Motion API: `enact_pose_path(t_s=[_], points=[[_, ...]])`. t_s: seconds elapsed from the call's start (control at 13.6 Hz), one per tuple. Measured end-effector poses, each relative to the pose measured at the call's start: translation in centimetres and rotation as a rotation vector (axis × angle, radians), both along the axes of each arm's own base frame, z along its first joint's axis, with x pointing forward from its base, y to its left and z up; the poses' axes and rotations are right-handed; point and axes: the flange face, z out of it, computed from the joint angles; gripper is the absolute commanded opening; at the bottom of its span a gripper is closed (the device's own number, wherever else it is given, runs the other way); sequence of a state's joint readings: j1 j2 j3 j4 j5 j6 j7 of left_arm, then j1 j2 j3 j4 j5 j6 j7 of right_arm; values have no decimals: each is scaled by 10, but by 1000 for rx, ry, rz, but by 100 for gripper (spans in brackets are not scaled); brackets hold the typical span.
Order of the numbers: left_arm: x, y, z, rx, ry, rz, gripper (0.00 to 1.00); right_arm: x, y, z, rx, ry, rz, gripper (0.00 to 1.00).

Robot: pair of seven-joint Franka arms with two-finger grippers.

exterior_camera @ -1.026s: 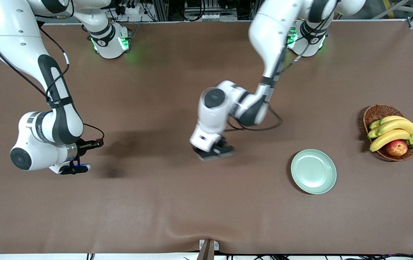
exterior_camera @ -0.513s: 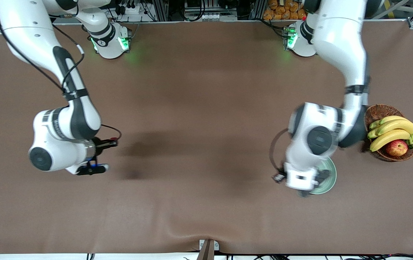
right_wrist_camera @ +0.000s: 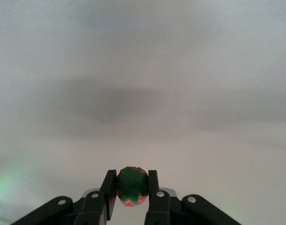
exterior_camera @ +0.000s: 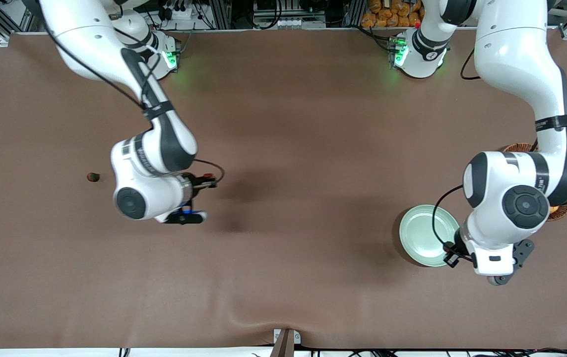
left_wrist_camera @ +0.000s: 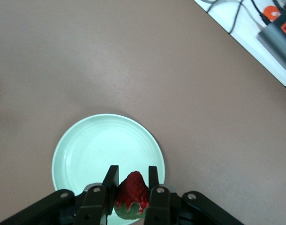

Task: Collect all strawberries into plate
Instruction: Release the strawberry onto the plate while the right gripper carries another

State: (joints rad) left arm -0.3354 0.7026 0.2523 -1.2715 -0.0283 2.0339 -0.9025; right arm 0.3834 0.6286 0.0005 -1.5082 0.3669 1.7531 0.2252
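- A loose strawberry (exterior_camera: pixel 93 176) lies on the brown desk (exterior_camera: pixel 283 124) toward the right arm's end, well apart from everything else and not yet collected.
- The right gripper (right_wrist_camera: pixel 130 194) hangs over bare desk toward the right arm's end; its jaws are clamped on a second strawberry (right_wrist_camera: pixel 131 185), whose green leafy top faces the wrist camera. In the front view this gripper (exterior_camera: pixel 199 198) shows only as a dark tip with a speck of red.
- The plate (exterior_camera: pixel 424 234), pale mint green, sits toward the left arm's end and looks empty in the part that shows.
- The left gripper (left_wrist_camera: pixel 130 187) is over the plate's (left_wrist_camera: pixel 86 150) rim, pinching a third strawberry (left_wrist_camera: pixel 131 193) by its flanks, pointed end out and leaves back between the fingers. In the front view the arm's wrist hides all but the dark tip of this gripper and covers part of the plate.
- A wicker basket (exterior_camera: pixel 519 148) peeks out from under the left arm, farther from the front camera than the plate.
- Handling, as I judge it: the berries look light, small and soft, so a gentle squeeze across the widest part of the body suits them; the leafy cap would tear or slip. The glossy plate may let a dropped berry roll, so a low release near its middle seems safest.
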Motion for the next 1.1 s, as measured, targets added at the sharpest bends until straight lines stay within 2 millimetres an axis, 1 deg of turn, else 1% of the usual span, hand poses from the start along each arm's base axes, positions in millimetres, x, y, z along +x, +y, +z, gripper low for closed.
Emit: enact_pose_path(t_s=[0.07, 0.29, 0.37, 0.44, 0.59, 0.73, 0.88, 1.1], points=[[-4, 0, -10, 2, 23, -1, 0, -5, 18, -5, 17, -7, 7, 0], [-23, -15, -56, 4, 116, -22, 0, -22, 67, -23, 35, -49, 46, 0], [-28, -16, -71, 7, 144, -27, 0, -28, 80, -29, 39, -53, 56, 0], [-31, -14, -84, 12, 166, -35, 0, -33, 90, -34, 52, -52, 54, 0], [-30, 0, -100, 14, 185, -23, 0, -40, 109, -43, 84, -59, 38, 0], [-26, 25, -109, -1, 185, -7, 0, -50, 129, -54, 91, -78, 50, 0], [-22, 43, -117, -30, 174, -2, 0, -57, 139, -64, 88, -81, 63, 1], [-19, 58, -129, -63, 163, -2, 0, -60, 140, -75, 80, -72, 65, 16]])
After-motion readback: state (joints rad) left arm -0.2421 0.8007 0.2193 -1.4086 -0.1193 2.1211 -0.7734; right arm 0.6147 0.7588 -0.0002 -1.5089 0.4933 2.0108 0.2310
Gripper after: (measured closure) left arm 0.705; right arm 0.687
